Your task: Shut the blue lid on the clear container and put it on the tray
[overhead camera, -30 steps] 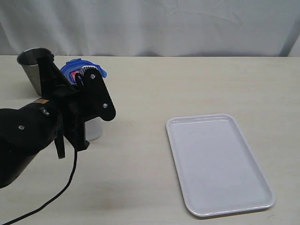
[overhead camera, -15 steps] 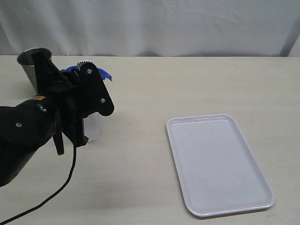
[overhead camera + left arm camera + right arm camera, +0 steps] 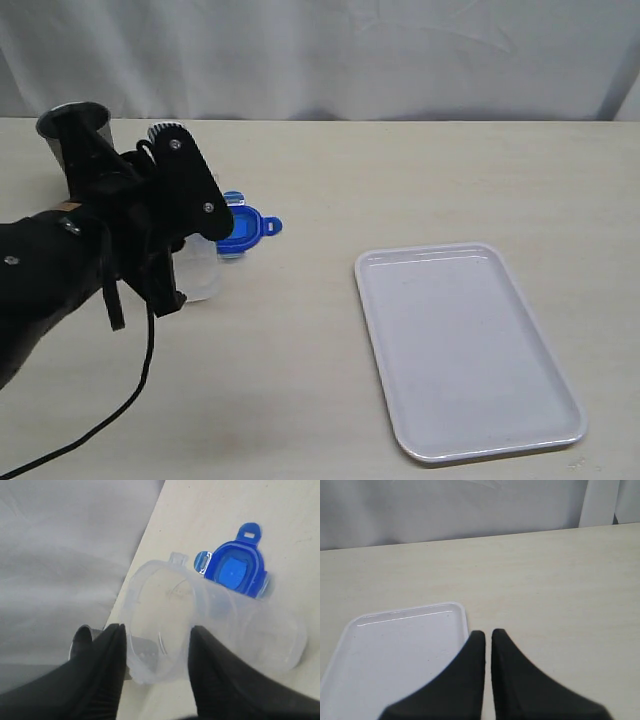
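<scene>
The clear container (image 3: 203, 268) stands open-mouthed at the table's left, half hidden behind my left arm. In the left wrist view its rim (image 3: 165, 622) sits between my left gripper's (image 3: 156, 627) spread fingers, and the gripper is open and empty. The blue lid (image 3: 243, 228) lies loose on the table just right of the container, also seen beyond it as the blue lid (image 3: 237, 570); no sticker shows. My left gripper (image 3: 130, 160) hovers above them. The white tray (image 3: 465, 345) lies at the right, empty. My right gripper (image 3: 488, 632) is shut by the tray's (image 3: 395, 647) edge.
A grey metal cup (image 3: 70, 135) stands at the far left behind my left arm, seen again as the grey metal cup (image 3: 80, 636) past one finger. A black cable (image 3: 140, 390) trails from the arm across the front left. A white curtain backs the table.
The blue lid has left my left gripper's fingers and dropped onto the table right of the container. The left gripper has shifted a little left.
</scene>
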`<state>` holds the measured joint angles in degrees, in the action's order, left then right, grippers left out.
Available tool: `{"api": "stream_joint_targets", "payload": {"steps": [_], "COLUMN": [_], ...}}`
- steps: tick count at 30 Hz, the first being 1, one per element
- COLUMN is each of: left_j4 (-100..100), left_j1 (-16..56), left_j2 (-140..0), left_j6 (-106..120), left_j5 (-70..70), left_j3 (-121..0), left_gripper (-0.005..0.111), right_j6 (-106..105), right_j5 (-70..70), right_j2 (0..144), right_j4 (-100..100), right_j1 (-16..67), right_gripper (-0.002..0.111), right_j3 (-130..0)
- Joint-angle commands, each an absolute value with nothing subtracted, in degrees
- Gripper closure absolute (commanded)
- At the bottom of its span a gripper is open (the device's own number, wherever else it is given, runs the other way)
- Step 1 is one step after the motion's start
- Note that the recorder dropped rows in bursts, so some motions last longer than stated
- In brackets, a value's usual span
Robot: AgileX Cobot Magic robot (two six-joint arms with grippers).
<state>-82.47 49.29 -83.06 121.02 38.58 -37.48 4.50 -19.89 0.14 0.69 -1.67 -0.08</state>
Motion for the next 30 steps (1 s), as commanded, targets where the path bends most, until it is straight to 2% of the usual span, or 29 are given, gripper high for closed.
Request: {"api": "stream_joint_targets", "payload": {"steps": [1,11,13,20,22,26,30], "left_j4": [-83.2,-85.9,-84.0,-77.9,-73.3,-64.5,-63.3], "left_j1": [49.4,49.4,49.4,49.4,49.4,49.4,49.4], "left_j2": [-75.6,-48.9,-43.2,-26.1,-22.6,-18.1,-16.3], "left_j6": [118.5,89.2,86.2,79.8,75.1,66.9,58.1], "left_j5": [38.0,36.4,36.3,34.9,34.9,38.4,47.2], "left_j3": [-37.4,-36.4,-34.5,-23.1,-19.4,-9.8,-0.4], "left_gripper": [0.060,0.061,0.067,0.102,0.107,0.107,0.107], "right_j6": [4.6,4.6,4.6,-0.4,-0.4,-0.4,0.5], "right_j5": [-19.5,-19.5,-19.5,-19.5,-19.1,-6.0,9.4], "right_j2": [0.0,0.0,0.0,0.0,0.0,0.0,0.0], "right_j4": [0.7,0.7,0.7,7.0,7.2,9.6,2.6], "right_j1": [-1.9,-1.9,-1.9,-1.9,-1.9,-1.9,-1.9], "right_gripper": [0.104,0.104,0.104,0.104,0.104,0.104,0.104], "right_j3": [0.0,0.0,0.0,0.0,0.0,0.0,0.0]}}
